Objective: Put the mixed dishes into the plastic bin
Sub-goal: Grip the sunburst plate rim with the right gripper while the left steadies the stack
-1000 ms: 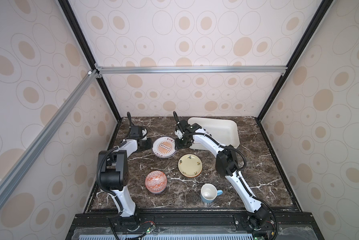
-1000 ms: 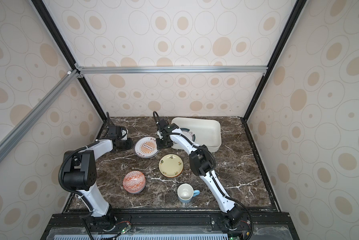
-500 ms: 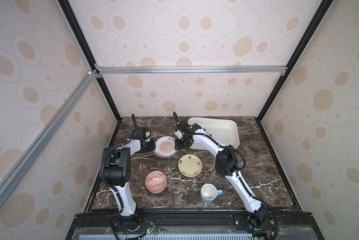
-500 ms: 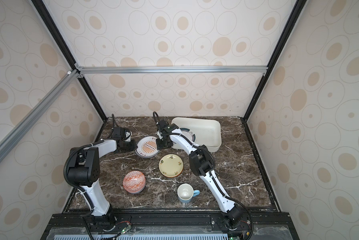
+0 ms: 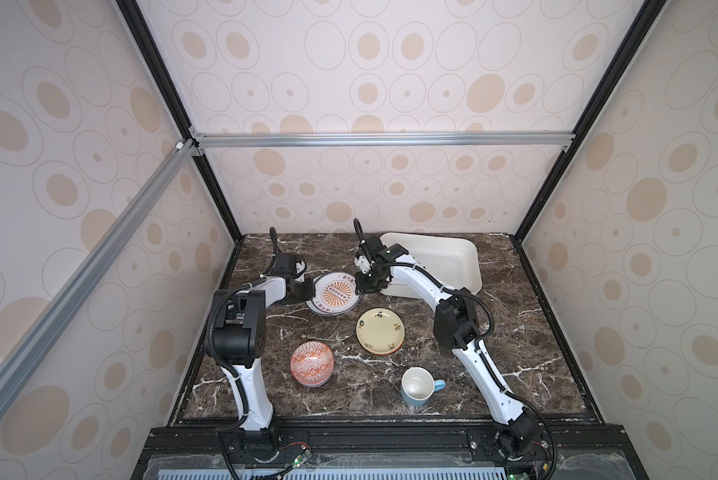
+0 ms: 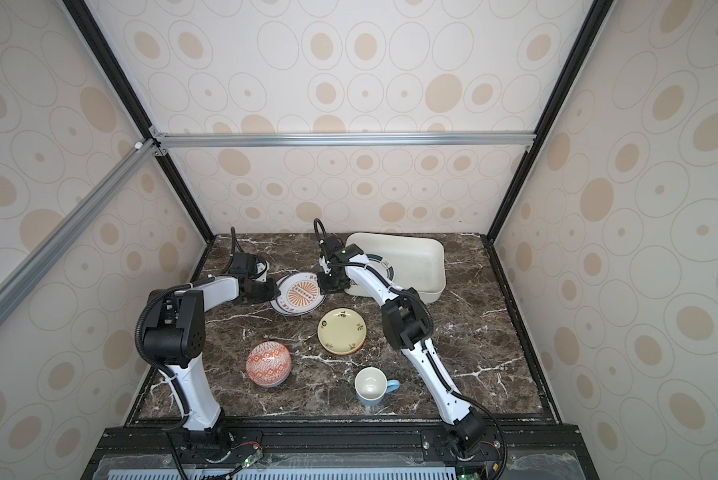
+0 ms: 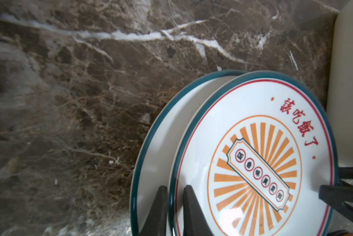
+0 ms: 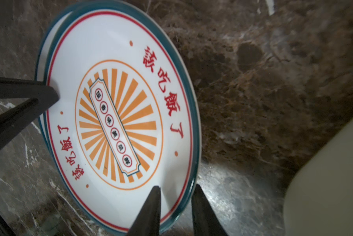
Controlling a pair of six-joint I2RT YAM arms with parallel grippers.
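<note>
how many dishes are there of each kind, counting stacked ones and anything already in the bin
plates: 4 (sunburst plate, teal-rimmed plate under it, cream-yellow plate, green-rimmed plate in the plastic bin)
bowls: 1 (red-orange bowl)
mugs: 1 (light-blue mug)
total: 6

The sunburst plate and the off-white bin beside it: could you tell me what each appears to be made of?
The sunburst plate looks like glazed ceramic: glossy, with a soft highlight on its printed face, though melamine is possible. The bin looks like moulded plastic: satin off-white, rounded corners, plain thin walls.
</note>
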